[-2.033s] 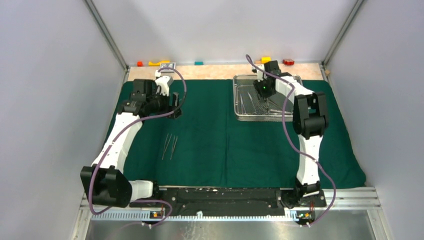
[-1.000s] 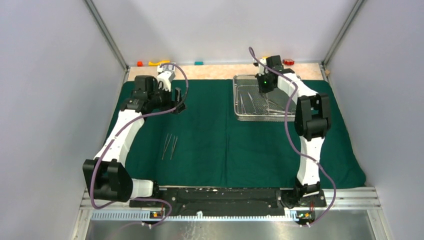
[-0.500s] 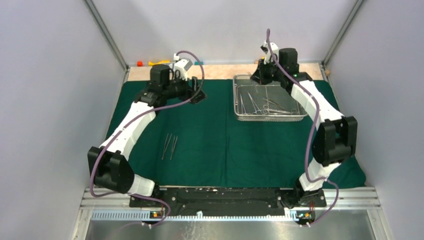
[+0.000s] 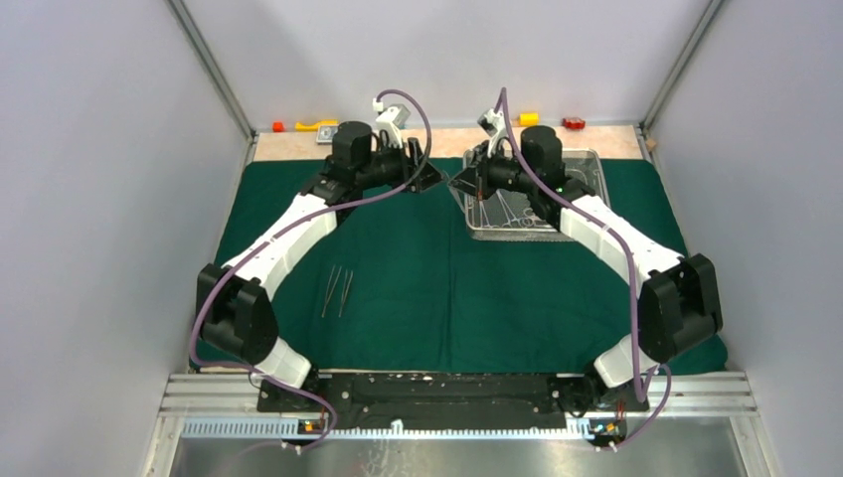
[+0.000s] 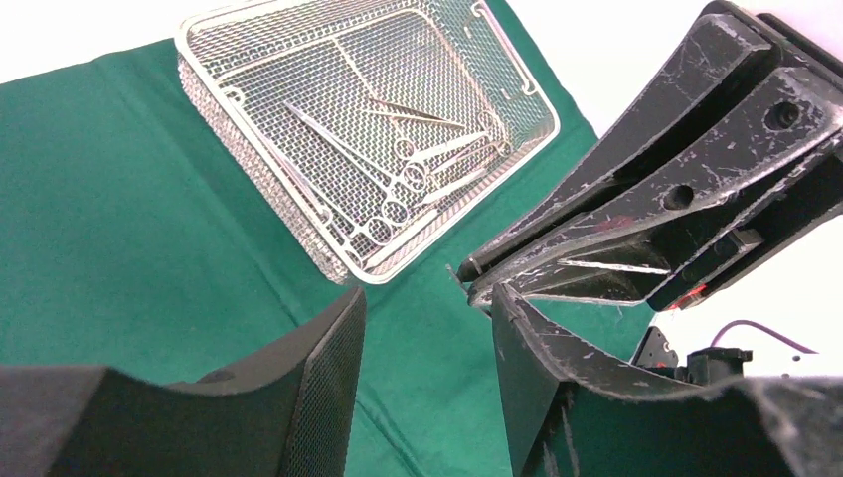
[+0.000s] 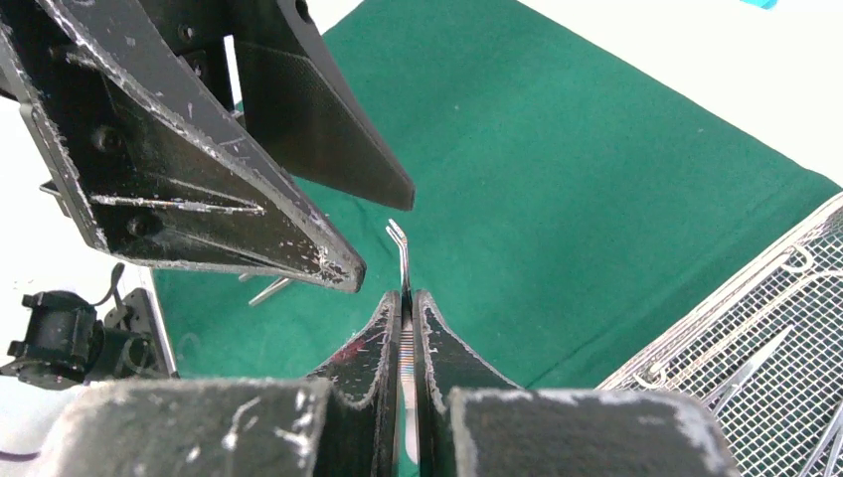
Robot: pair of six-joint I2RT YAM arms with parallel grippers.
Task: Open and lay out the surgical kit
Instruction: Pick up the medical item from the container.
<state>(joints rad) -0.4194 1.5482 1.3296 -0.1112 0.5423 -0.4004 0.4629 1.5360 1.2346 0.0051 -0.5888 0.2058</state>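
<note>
I'm pinching the bent-tip tweezers (image 6: pixel 403 263) between my right fingers (image 6: pixel 442 348), midair over the green cloth (image 6: pixel 557 179), just left of the wire-mesh tray (image 5: pixel 260 164). Long axis is slanting steeply across in front of my left fingers (image 5: pixel 318 378), which are standing spread, tip just short of their gap.

1. left arm (image 4: pixel 296 216): extended to upper centre of frame; left gripper (image 4: pixel 429 177) with fingers (image 5: pixel 308 388) parted.
2. right arm (image 4: pixel 606 232): extended likewise; right gripper (image 4: pixel 463 183) fingers pressed together on slim steel instrument (image 6: pixel 404 260).
Grippers tip to tip, just apart.
</note>
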